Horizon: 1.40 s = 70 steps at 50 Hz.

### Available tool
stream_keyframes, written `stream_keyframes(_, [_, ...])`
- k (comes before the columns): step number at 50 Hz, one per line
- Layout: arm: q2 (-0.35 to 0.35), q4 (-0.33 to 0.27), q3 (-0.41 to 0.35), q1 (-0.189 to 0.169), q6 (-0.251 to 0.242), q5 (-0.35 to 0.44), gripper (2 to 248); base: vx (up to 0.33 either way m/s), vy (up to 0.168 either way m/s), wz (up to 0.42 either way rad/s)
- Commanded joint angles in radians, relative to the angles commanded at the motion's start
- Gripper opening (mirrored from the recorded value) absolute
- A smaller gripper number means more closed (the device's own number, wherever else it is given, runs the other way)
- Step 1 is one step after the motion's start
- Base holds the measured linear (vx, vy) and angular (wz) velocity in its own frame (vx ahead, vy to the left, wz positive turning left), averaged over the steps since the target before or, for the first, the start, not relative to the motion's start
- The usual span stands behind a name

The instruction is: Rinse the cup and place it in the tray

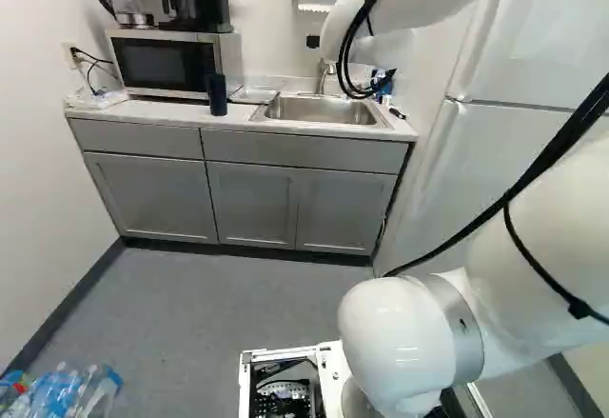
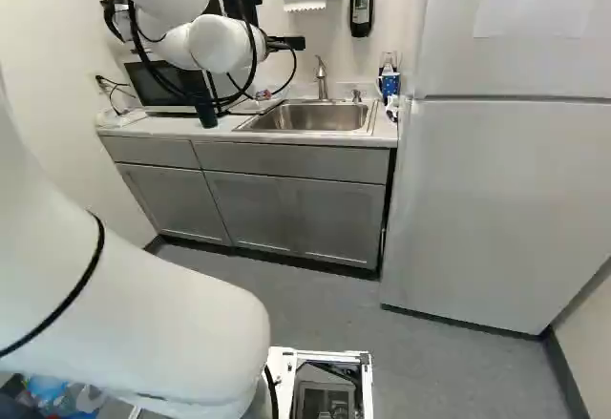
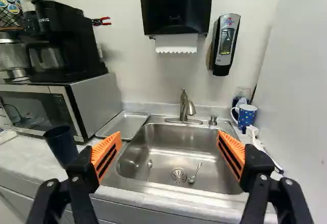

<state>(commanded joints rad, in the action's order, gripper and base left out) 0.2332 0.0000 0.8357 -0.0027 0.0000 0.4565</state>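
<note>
I, the gripper (image 3: 169, 136), have my two fingers wide apart, with nothing held between the orange pads (image 3: 106, 153). My arm (image 2: 124, 328) reaches forward, above the front of the counter (image 3: 23, 155), and I look toward the sink, slightly downward. The dark blue tumbler (image 3: 61, 146), which I take for the cup of the task, stands upright on the counter, outside my fingers, on the side of the microwave (image 3: 94, 104). The step in hand, I judge, is to fetch it. I should move sideways, go lower, and put one finger on each side of its wall before I close gently, because a push could tip it. Next comes the sink (image 3: 168, 136), with a small utensil (image 3: 194, 173) inside; the cup should stay above this when I bring it under the faucet (image 3: 184, 106). The metal tray (image 3: 122, 126) waits between microwave and sink. Farther, the dotted mug (image 3: 247, 116) stands near the refrigerator (image 2: 496, 199); it should be left alone.
</note>
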Motion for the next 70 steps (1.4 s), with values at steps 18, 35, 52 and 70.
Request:
stream_keyframes(18, [0.0, 0.0, 0.0, 0.0, 0.0, 0.0, 247, 0.123, 0.0, -0.014])
stream_keyframes(35, [0.0, 0.0, 0.0, 0.0, 0.0, 0.0, 247, 0.14, -0.019, 0.003])
stream_keyframes(52, [0.0, 0.0, 0.0, 0.0, 0.0, 0.0, 247, 0.135, -0.03, -0.002])
stream_keyframes(70, [0.0, 0.0, 0.0, 0.0, 0.0, 0.0, 247, 0.134, -0.017, 0.124])
